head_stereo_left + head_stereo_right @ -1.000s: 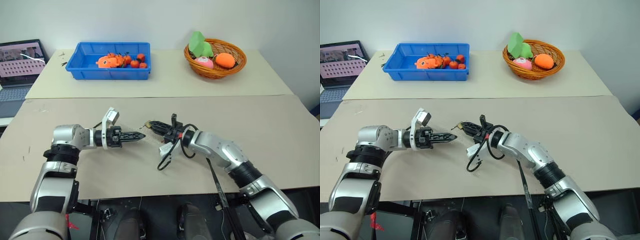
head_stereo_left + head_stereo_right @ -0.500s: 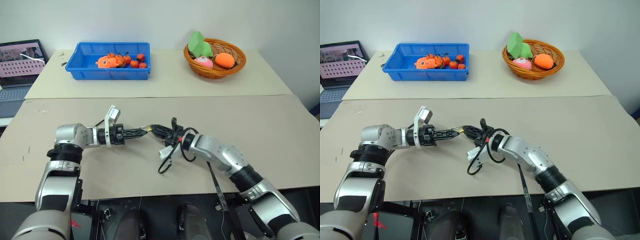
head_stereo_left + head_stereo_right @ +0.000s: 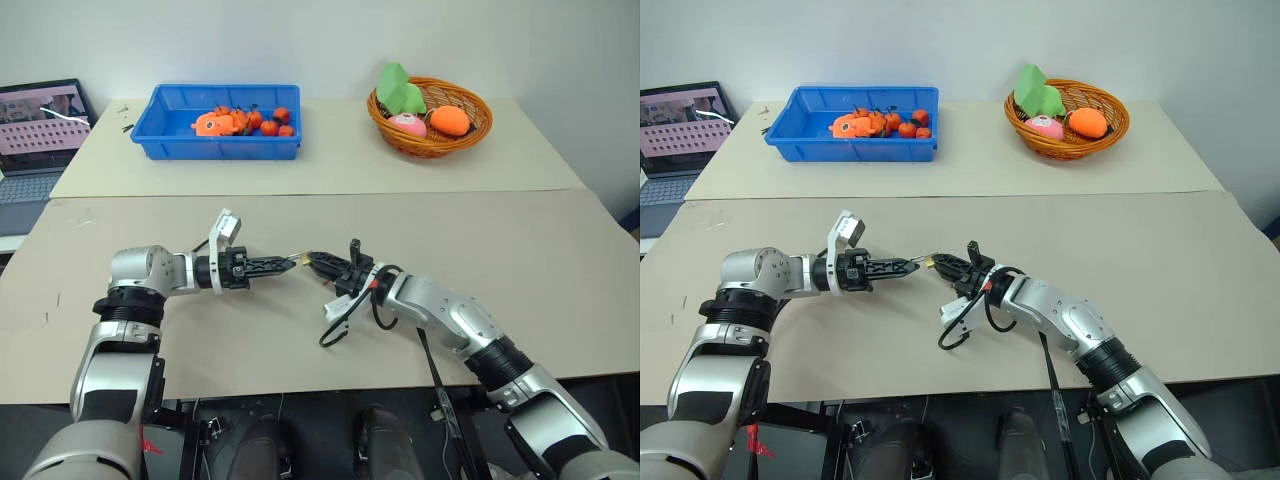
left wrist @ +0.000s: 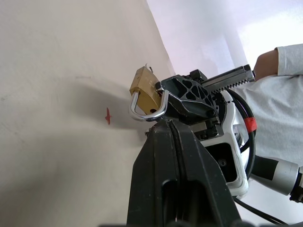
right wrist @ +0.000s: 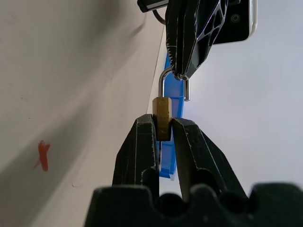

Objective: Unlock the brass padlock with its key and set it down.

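Observation:
The brass padlock (image 5: 162, 118) hangs over the middle of the tan table (image 3: 200, 330), its yellow body pinched between the fingers of my right gripper (image 3: 312, 259). Its silver shackle (image 4: 147, 113) points toward my left gripper (image 3: 292, 263), which is shut, its tips resting against the shackle's bend. Whether those tips pinch the shackle I cannot tell. Both grippers are level and meet tip to tip. A thin silvery sliver (image 4: 146, 66) sticks out of the padlock body at the end away from the shackle; I cannot tell if it is the key.
A blue bin (image 3: 215, 150) of small orange and red toys stands at the back left, and a wicker basket (image 3: 432, 143) of toy fruit at the back right. A laptop (image 3: 40, 120) sits far left. A red mark (image 4: 108, 116) lies on the table below the padlock. A person's sleeve (image 4: 284, 61) shows behind.
The small gap between my left gripper's tips and the padlock in my right gripper has closed; they now meet. The right gripper sits slightly lower than before.

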You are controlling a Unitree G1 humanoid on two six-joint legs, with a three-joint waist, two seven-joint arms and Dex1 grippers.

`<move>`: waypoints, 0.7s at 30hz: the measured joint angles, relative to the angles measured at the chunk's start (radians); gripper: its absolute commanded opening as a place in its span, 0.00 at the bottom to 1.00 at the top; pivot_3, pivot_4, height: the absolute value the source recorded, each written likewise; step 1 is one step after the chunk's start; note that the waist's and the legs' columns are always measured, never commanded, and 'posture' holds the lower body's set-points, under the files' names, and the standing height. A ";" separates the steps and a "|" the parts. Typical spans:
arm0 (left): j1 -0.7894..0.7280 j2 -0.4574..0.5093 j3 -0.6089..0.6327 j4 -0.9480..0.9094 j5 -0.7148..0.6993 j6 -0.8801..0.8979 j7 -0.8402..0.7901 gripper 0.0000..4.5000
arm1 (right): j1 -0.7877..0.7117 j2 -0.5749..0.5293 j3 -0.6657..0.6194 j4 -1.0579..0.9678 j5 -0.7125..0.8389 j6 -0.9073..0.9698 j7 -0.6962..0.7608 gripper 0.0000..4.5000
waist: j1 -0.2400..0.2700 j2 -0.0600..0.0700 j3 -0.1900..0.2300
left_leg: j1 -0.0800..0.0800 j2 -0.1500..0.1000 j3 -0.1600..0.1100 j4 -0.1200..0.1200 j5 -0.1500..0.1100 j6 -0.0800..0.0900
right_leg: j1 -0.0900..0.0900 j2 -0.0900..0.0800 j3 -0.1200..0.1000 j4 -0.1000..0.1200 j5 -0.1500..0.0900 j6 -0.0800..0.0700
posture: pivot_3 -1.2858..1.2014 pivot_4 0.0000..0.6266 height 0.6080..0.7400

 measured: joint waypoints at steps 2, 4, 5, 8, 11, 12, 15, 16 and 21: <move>0.000 0.000 0.000 -0.001 0.000 0.004 0.000 0.01 | 0.015 -0.001 0.000 -0.019 -0.001 0.001 0.000 0.03 | 0.000 0.000 0.000 | 0.000 0.000 0.000 0.000 0.000 0.000 | 0.000 0.000 0.000 0.000 0.000 0.000 | 0.52 0.24 0.43; 0.001 0.000 0.000 -0.001 0.000 0.010 0.000 0.01 | 0.017 -0.002 0.000 -0.023 -0.001 0.002 0.002 0.03 | -0.001 0.000 0.000 | 0.000 0.000 0.000 0.000 0.000 0.000 | 0.000 0.000 0.000 0.000 0.000 0.000 | 0.52 0.24 0.43; 0.001 0.000 0.000 -0.001 0.000 0.012 -0.001 0.01 | 0.018 -0.002 0.000 -0.026 -0.001 0.003 0.004 0.03 | -0.001 0.000 0.000 | 0.000 0.000 0.000 0.000 0.000 0.000 | 0.000 0.000 0.000 0.000 0.000 0.000 | 0.52 0.24 0.43; 0.005 0.001 0.000 -0.013 -0.002 0.014 -0.012 0.01 | 0.029 0.009 -0.006 -0.025 0.030 0.021 0.030 0.03 | 0.000 0.000 0.000 | 0.000 0.000 0.000 0.000 0.000 0.000 | 0.000 0.000 0.000 0.000 0.000 0.000 | 0.52 0.24 0.43; 0.011 0.005 0.000 -0.030 -0.013 0.013 -0.028 0.01 | 0.037 0.030 -0.013 0.001 0.074 0.061 0.060 0.03 | 0.000 0.000 0.000 | 0.000 0.000 0.000 0.000 0.000 0.000 | 0.000 0.000 0.000 0.000 0.000 0.000 | 0.52 0.24 0.43; 0.014 0.008 0.000 -0.036 -0.015 0.014 -0.029 0.01 | 0.036 0.031 -0.016 0.013 0.082 0.073 0.064 0.03 | 0.000 0.000 0.000 | 0.000 0.000 0.000 0.000 0.000 0.000 | 0.000 0.000 0.000 0.000 0.000 0.000 | 0.52 0.24 0.43; 0.017 0.019 0.001 -0.043 -0.023 0.015 -0.029 0.01 | 0.021 0.015 -0.024 0.040 0.089 0.082 0.061 0.03 | 0.000 0.000 0.000 | 0.000 0.000 0.000 0.000 0.000 0.000 | 0.000 0.000 0.000 0.000 0.000 0.000 | 0.52 0.24 0.43; 0.017 0.021 0.001 -0.043 -0.025 0.015 -0.029 0.01 | 0.019 0.012 -0.027 0.044 0.090 0.082 0.060 0.03 | 0.000 0.000 0.000 | 0.000 0.000 0.000 0.000 0.000 0.000 | 0.000 0.000 0.000 0.000 0.000 0.000 | 0.52 0.24 0.43; 0.031 0.053 0.038 -0.059 -0.036 -0.002 -0.021 0.01 | 0.030 -0.018 -0.045 0.037 0.091 0.086 0.054 0.03 | -0.002 0.000 0.000 | 0.000 0.000 0.000 0.000 0.000 0.000 | 0.000 0.000 0.000 0.000 0.000 0.000 | 0.52 0.24 0.43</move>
